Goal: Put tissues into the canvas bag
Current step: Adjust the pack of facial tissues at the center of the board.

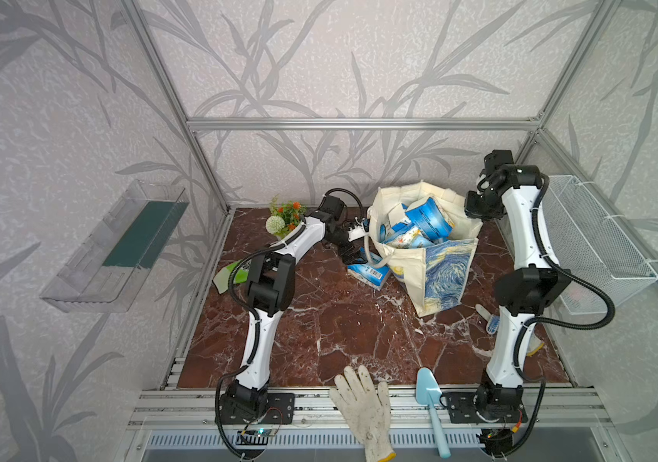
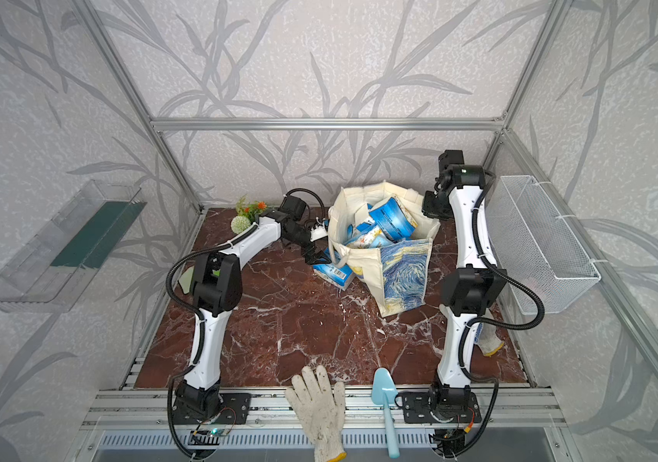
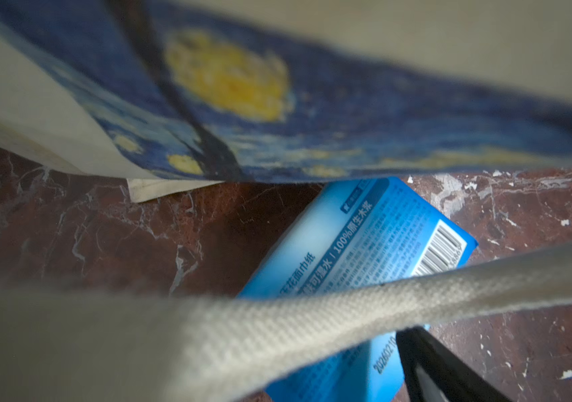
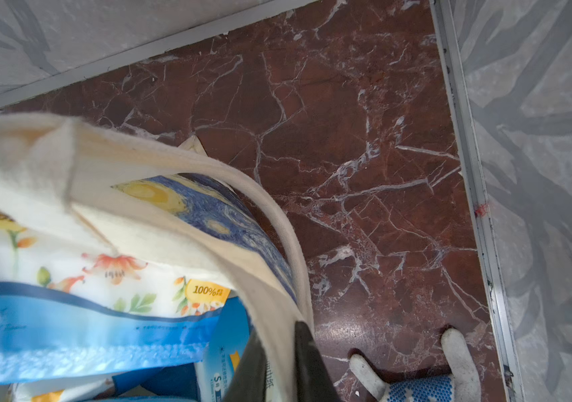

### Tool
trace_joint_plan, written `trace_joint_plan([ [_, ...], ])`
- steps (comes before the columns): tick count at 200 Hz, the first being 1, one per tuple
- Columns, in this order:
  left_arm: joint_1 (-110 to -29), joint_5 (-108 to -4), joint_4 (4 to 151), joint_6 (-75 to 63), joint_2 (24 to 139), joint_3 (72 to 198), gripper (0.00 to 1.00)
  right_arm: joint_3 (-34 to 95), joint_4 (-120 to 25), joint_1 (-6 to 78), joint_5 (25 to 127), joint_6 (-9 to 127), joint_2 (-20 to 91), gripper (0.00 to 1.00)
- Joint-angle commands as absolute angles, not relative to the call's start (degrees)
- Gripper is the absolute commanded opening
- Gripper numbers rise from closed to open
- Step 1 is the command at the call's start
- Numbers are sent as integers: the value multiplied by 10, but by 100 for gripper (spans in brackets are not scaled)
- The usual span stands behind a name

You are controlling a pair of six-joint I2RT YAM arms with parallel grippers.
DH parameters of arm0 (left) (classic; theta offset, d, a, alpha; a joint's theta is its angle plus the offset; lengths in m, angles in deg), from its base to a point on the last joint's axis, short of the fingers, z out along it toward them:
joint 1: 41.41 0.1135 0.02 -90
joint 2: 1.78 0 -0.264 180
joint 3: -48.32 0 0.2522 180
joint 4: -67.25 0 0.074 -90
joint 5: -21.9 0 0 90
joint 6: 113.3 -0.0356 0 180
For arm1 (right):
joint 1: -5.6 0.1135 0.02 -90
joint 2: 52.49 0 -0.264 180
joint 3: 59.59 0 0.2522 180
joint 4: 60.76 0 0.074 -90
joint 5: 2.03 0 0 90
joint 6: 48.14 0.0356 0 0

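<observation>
Lying beside one canvas bag [image 1: 435, 276], one tissue pack [image 1: 369, 274]; several packs [image 1: 429, 222] inside.

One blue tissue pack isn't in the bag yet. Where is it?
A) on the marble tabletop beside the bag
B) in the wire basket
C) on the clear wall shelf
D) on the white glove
A: the barcoded tissue pack lies on the tabletop right beside the canvas bag.

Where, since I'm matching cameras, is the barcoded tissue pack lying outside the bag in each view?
Both top views: tissue pack on the table beside the canvas bag, left-arm side.
Left wrist: lower centre-right, partly behind the handle.
Right wrist: not in it.
Shared landmark: the bag's blue-and-yellow panel.
</observation>
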State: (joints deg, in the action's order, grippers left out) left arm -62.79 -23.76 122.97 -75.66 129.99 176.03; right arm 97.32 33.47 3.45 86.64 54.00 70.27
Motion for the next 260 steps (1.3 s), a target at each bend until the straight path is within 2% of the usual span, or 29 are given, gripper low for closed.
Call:
trace_joint_plan([
  [1, -630, -202, 1258, -744, 1315, 1778, 100, 970, 347, 35, 871, 533, 697, 18],
  [48, -630, -178, 1313, -752, 1342, 1803, 99, 970, 346, 35, 873, 533, 695, 18],
  [115, -630, -193, 1330, -785, 1325, 1755, 99, 972, 344, 35, 869, 533, 694, 18],
  [191, -625, -189, 1297, -837, 1193, 1563, 99, 974, 344, 35, 863, 533, 694, 18],
  [243, -633, -213, 1233, -738, 1160, 1528, 99, 975, 344, 35, 874, 534, 694, 18],
  [260, -650, -254, 1193, -733, 1139, 1495, 99, 975, 345, 31, 879, 537, 698, 17],
])
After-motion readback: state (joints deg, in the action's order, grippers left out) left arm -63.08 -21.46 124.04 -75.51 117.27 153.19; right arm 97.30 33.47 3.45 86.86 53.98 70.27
